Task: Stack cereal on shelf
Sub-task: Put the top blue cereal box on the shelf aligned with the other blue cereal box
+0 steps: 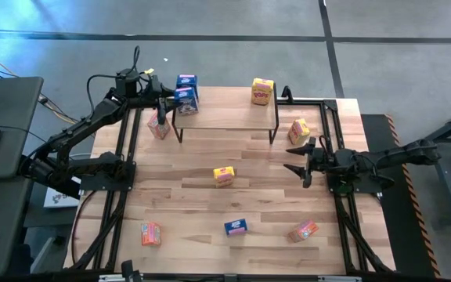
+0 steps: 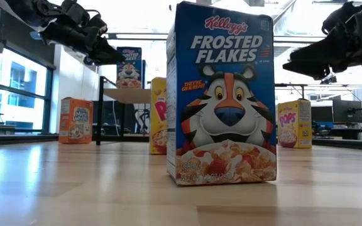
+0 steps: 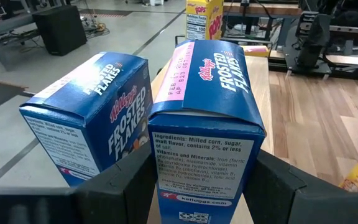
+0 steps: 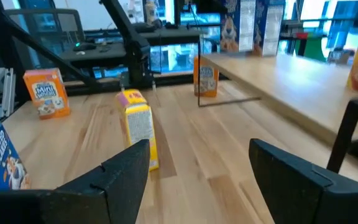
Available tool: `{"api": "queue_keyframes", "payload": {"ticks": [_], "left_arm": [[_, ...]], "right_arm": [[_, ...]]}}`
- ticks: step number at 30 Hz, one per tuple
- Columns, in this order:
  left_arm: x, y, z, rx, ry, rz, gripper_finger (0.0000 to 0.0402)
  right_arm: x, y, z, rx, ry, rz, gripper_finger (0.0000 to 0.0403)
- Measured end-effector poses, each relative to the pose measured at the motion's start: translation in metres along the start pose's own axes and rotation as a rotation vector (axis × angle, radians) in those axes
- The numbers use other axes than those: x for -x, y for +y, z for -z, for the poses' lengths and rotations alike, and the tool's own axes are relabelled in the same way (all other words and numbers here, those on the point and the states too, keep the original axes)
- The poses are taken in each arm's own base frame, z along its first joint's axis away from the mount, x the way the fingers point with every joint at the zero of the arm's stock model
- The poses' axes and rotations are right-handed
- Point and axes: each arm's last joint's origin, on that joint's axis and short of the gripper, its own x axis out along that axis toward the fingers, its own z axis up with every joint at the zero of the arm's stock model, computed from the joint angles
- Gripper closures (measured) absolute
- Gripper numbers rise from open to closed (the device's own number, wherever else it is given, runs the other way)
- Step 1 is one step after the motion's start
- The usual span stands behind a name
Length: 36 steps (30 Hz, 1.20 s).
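Placement of the second blue box is the step in hand. The left gripper is at the far-left corner of the shelf, and its jaws are clamped on the two broad faces of a Frosted Flakes box, which stands upright with its printed front against one jaw. A second Frosted Flakes box stands just beside it on the same corner; grouping by colour appears to be the intent. The grip is high on the box, which should keep it level while it settles on the shelf top.

The left arm reaches from the near-left of the worktop diagonally toward the far edge, elbow bent, wrist level with the shelf top. The right gripper hovers above the right edge of the worktop, jaws parted at medium width and holding nothing, pointed toward the worktop centre, forearm nearly horizontal.

Remaining stock:
- One yellow Pops box stands at the far-right corner of the shelf.
- One yellow box lies on the worktop beside the shelf's right legs; another is at the worktop centre, in line with the right jaws.
- One orange-red Mini-Wheats box stands by the shelf's left legs; two more lie near the front edge.
- One blue box stands near the front edge.
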Motion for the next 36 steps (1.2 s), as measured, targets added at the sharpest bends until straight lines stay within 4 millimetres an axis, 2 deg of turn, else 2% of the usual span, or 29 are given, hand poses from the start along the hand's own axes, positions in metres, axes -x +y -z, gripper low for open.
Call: {"api": "queue_keyframes", "payload": {"ticks": [11, 16, 23, 30, 36], "left_arm": [[0.000, 0.000, 0.000, 0.000, 0.000, 0.001, 0.0206], [0.000, 0.000, 0.000, 0.001, 0.000, 0.001, 0.0207], [0.000, 0.000, 0.000, 0.001, 0.000, 0.001, 0.0207], [0.000, 0.000, 0.000, 0.001, 0.000, 0.001, 0.0206], [0.000, 0.000, 0.000, 0.001, 0.000, 0.001, 0.0207]], "right_arm": [[0.001, 0.000, 0.004, -0.036, 0.027, 0.001, 0.0134], [0.000, -0.001, 0.015, -0.053, 0.022, 0.006, 0.0134], [0.001, -0.002, 0.010, -0.001, -0.028, 0.022, 0.0134], [0.005, -0.006, 0.006, 0.038, -0.072, 0.141, 0.0134], [0.009, -0.008, 0.007, 0.033, -0.071, 0.139, 0.0134]]}}
